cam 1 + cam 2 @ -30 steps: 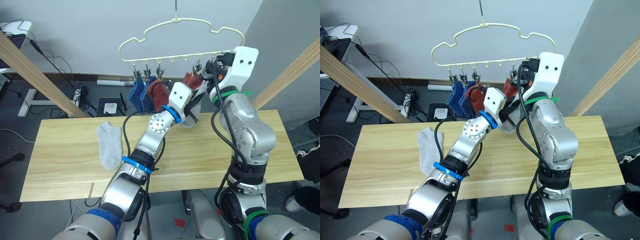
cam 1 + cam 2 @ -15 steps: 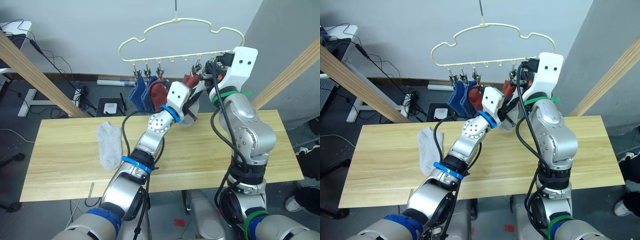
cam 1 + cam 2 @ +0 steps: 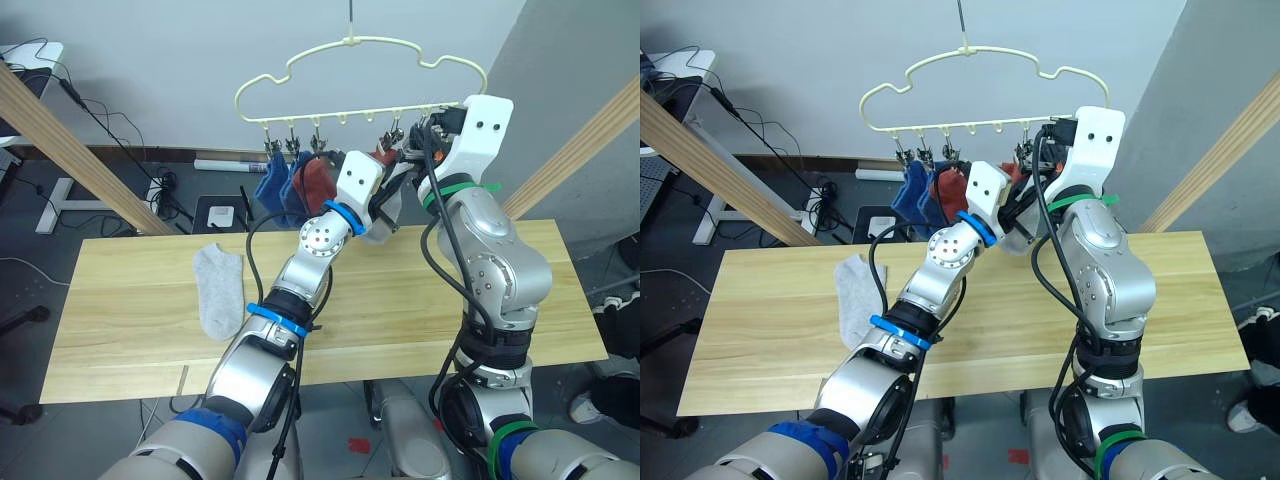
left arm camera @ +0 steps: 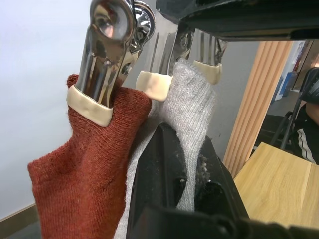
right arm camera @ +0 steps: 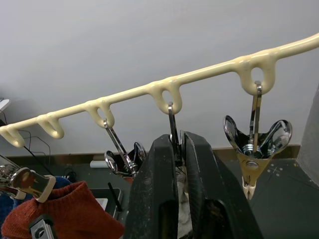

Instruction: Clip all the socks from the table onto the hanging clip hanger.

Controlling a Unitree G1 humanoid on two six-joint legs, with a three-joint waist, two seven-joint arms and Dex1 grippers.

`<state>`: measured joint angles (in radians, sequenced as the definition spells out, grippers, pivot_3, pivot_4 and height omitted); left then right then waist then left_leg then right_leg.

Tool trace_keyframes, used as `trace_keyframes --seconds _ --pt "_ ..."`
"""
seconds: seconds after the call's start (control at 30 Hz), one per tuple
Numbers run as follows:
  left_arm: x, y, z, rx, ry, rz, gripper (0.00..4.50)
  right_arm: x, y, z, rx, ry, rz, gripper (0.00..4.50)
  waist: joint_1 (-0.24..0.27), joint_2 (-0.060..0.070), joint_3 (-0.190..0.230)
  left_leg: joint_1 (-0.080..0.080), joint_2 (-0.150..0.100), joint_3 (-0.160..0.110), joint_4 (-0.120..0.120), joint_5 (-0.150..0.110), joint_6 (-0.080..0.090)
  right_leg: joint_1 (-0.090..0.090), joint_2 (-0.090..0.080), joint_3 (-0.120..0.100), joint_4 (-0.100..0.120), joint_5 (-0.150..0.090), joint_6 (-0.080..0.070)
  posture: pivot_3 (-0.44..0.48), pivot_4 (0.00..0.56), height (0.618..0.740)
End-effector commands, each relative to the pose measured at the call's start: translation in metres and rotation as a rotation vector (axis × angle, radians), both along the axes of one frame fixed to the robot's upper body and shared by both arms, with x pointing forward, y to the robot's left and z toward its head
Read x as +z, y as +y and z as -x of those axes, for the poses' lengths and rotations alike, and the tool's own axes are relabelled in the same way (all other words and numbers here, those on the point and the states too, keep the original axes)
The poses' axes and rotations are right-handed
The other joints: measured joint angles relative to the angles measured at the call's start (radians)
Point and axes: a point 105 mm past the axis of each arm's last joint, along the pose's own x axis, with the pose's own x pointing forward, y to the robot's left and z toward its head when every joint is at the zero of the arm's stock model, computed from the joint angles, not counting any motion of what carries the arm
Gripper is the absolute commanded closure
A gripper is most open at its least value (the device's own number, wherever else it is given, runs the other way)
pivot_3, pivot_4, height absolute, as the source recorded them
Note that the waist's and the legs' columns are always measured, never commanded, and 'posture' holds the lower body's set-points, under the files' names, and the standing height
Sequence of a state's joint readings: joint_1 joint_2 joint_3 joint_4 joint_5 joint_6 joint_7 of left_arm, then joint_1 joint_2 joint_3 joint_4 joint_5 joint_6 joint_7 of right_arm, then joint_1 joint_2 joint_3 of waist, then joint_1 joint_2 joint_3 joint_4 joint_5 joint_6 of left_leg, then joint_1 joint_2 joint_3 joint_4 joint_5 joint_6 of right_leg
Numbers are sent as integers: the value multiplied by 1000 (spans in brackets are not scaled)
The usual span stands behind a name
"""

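Left wrist view is showing me my left gripper (image 4: 187, 172) pinching a grey sock (image 4: 192, 114) up at a clip (image 4: 207, 55) of the clip hanger (image 3: 360, 70), while my right gripper (image 5: 178, 164) is squeezing that clip's handles; 1 grey sock (image 3: 218, 288) is lying on the table (image 3: 120, 300).

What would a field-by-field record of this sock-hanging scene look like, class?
clip hanger: hanging above the table
hung: two blue socks, two rust-red socks
held grey sock: top edge at a clip's mouth
left gripper: closed on the held grey sock
right gripper: pinching that clip
loose grey sock: flat on the table, left part
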<state>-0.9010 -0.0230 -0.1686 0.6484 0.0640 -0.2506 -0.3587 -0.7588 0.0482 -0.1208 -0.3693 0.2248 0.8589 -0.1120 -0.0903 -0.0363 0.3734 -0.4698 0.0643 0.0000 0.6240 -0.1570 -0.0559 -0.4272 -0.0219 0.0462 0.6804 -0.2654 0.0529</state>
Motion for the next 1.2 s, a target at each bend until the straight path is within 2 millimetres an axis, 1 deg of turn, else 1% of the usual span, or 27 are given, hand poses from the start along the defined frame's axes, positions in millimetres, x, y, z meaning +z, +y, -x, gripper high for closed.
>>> trace_keyframes --seconds 0.03,0.13,0.2,0.27,0.3,0.37,0.5,0.57,0.6,0.67,0.77,0.8,0.83,0.9,1.0,1.07,1.13,1.2 --pt "12 -6 4 -18 -38 23 4500 14 1 10 8 -71 -28 3539 0 0 0 0 0 0 0 0 0 0 0 0 0 0 0 -219 339 740" --pt "12 -7 4 -16 -38 26 4500 14 1 11 14 -70 -32 2424 0 0 0 0 0 0 0 0 0 0 0 0 0 0 0 -219 339 740" --pt "14 -8 6 -30 -43 36 4500 14 4 13 36 -67 -31 1815 0 0 0 0 0 0 0 0 0 0 0 0 0 0 0 -219 339 740" --pt "17 -10 9 -57 -51 49 4500 13 11 19 95 -65 -12 994 0 0 0 0 0 0 0 0 0 0 0 0 0 0 0 -219 339 740" --pt "15 -9 9 -54 -41 44 4229 11 12 24 109 -62 3 745 0 0 0 0 0 0 0 0 0 0 0 0 0 0 0 -217 341 740" --pt "10 -8 10 -61 -23 27 3762 7 12 30 127 -56 30 732 0 0 0 0 0 0 0 0 0 0 0 0 0 0 0 -217 341 740" --pt "2 -9 14 -100 -1 -5 2631 4 14 43 165 -67 106 732 -1 0 0 0 0 0 0 0 0 0 0 0 0 0 0 -220 344 740" --pt "3 -8 19 -135 9 17 2020 3 13 50 179 -82 156 732 -1 0 0 0 0 0 0 0 0 0 0 0 0 -2 3 -222 345 740" --pt "2 -6 25 -181 12 4 1756 2 10 55 182 -91 184 732 -1 0 0 0 0 0 0 0 0 0 0 0 0 -2 3 -222 346 740" --pt "1 -5 32 -234 16 -17 1756 0 7 61 187 -98 213 732 -2 0 0 0 0 0 0 0 0 0 0 0 0 -2 3 -222 346 740" --pt "3 0 38 -283 52 13 1756 0 3 66 188 -111 226 732 -3 0 0 0 0 0 0 0 0 0 0 0 0 -2 3 -222 346 740" --pt "4 4 42 -314 42 -11 1756 0 -1 69 182 -117 231 732 -3 0 0 0 0 0 0 0 0 0 0 0 0 -2 3 -221 348 740" --pt "3 12 47 -348 41 -52 1756 5 -6 73 178 -137 228 732 -3 0 0 0 0 0 0 0 0 0 0 0 0 -2 4 -221 348 740" --pt "3 22 54 -390 46 -101 1756 9 -11 77 174 -162 225 732 -6 0 0 0 0 0 0 0 0 0 0 0 0 -2 4 -216 350 740" --pt "7 44 67 -462 67 -133 1756 16 -25 78 115 -187 257 732 -10 0 0 1 0 -1 0 0 0 0 0 0 1 -2 4 -214 348 740" --pt "7 54 69 -456 69 -168 1756 17 -30 78 96 -193 269 732 -10 0 0 1 0 -1 0 0 0 0 0 0 1 -2 4 -214 348 740" --pt "18 69 69 -432 60 -151 1756 12 -35 75 66 -169 293 732 -10 0 0 1 0 -1 0 0 0 0 0 0 1 -2 3 -208 348 740" --pt "32 77 70 -413 47 -109 1756 8 -40 70 39 -148 302 732 -9 0 0 1 0 -1 0 0 0 0 0 0 1 -2 4 -202 346 740"
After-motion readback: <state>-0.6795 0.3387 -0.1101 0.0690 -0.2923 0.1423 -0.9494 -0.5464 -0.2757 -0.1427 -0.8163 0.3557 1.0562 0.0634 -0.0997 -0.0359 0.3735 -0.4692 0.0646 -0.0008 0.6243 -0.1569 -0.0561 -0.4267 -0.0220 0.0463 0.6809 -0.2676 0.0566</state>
